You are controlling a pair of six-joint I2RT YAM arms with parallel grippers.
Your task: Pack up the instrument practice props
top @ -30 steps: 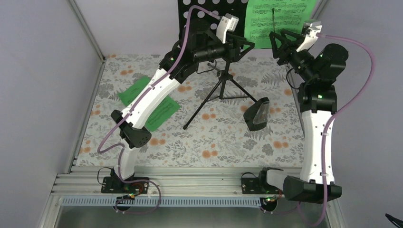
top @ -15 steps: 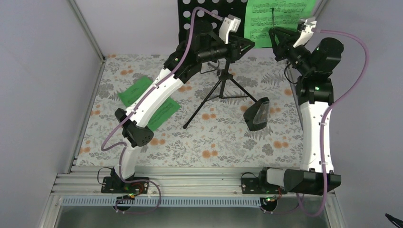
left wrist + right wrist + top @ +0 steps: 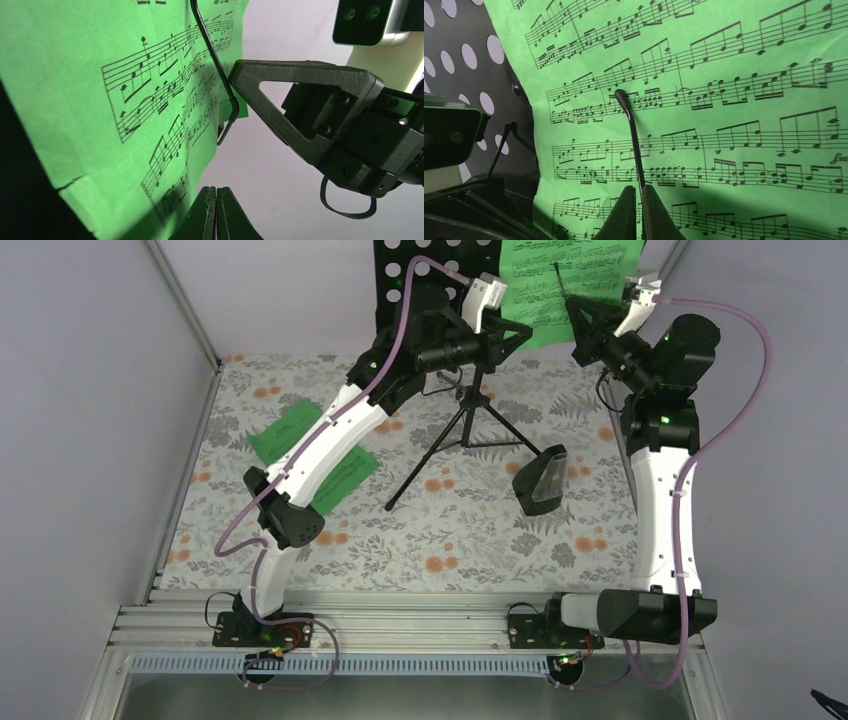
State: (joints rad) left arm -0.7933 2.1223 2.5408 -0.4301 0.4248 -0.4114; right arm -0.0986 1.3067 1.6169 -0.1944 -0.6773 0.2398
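— Bright green printed music sheet point(image 3: 749, 125): where was it at that point?

— Up on the black hole-punched desk point(image 3: 454, 32) of the tall tripod music stand point(image 3: 470, 405), at the far edge of the floral table point(image 3: 450, 540). A thin black wire page-holder point(image 3: 631, 130) lay across its face and pinned it. I had both arms raised to it.

— And the fingers?

— My right fingers point(image 3: 621, 215) were nipped on that wire near its lower end; it ran straight down between them. My left fingers point(image 3: 206, 220) were pressed together close to the sheet's lower corner, and I saw nothing held in them.

— So which step was that?

— Freeing the sheet from the stand, I judged. Early in the job: two more green sheets point(image 3: 285, 430) lay flat on the table to the left, the small dark pyramid metronome point(image 3: 540, 482) sat on it near the tripod's feet, and the stand was not yet folded.

— Next move?

— I reckoned the right arm had to swing the wire off the paper. Then the left fingers had to part and take the lower edge without tearing it.
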